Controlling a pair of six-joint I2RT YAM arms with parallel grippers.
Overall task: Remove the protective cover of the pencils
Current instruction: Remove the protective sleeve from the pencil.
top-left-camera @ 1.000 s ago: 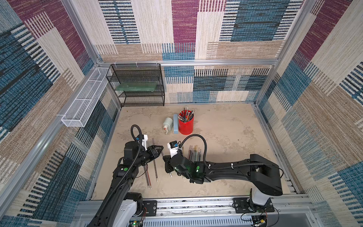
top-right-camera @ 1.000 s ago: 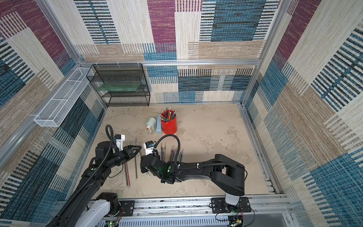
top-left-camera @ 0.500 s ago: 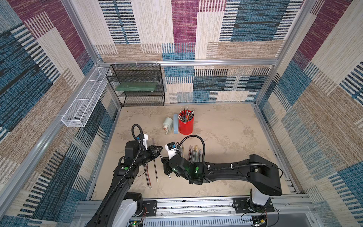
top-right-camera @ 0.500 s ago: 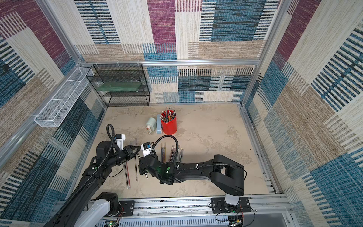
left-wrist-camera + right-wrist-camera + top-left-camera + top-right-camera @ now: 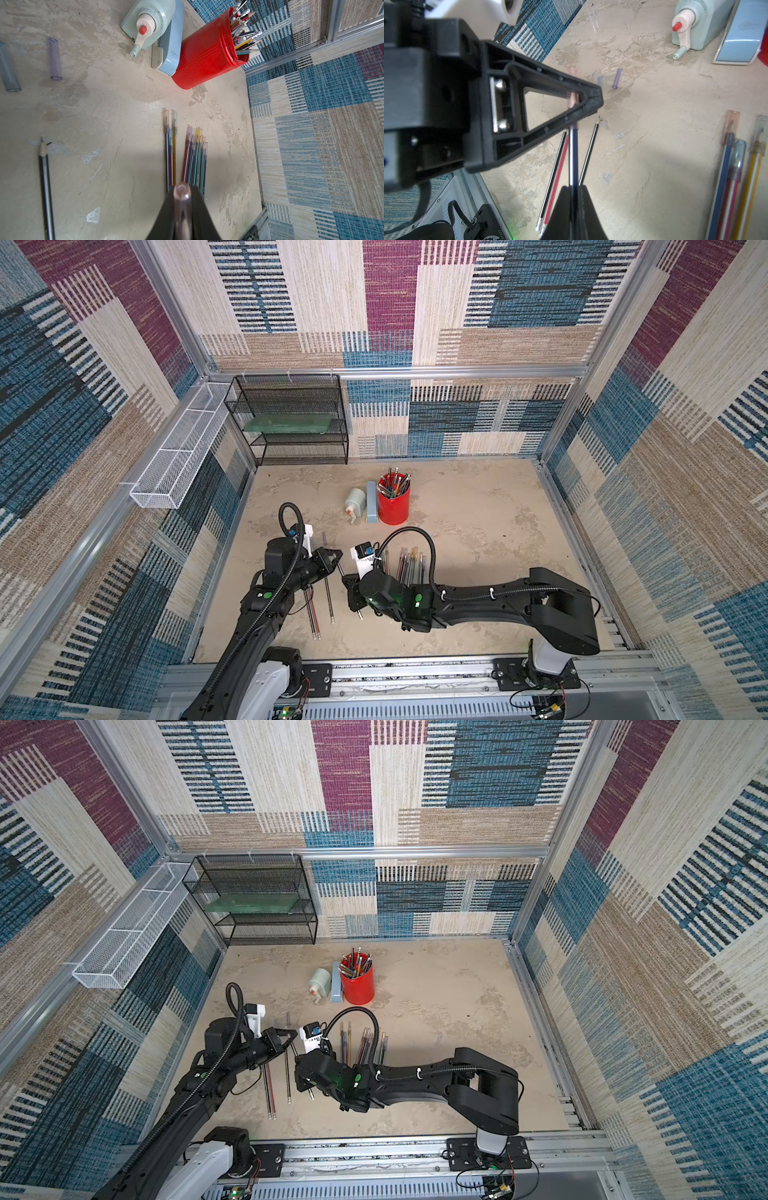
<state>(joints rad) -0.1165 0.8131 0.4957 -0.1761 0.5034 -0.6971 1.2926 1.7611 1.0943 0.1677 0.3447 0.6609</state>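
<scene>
Held: dark blue pencil (image 5: 573,158), raised over the table (image 5: 478,539) between the arms, shaft pinched in the narrow jaws of the right gripper (image 5: 573,189). Pink protective cover (image 5: 182,194) on its tip now clamped by the left gripper (image 5: 337,556), whose jaws were part-open a second ago; arms otherwise barely shifted, pull-off judged ready to begin. Also listed: capped pencils (image 5: 195,158) in a row, bare pencils (image 5: 556,166), loose covers (image 5: 55,59).

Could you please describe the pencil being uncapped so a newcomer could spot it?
From the red cup, come forward to the right gripper. The dark blue pencil it holds is the only one gripped, its pink cap pinched by the left gripper.
</scene>
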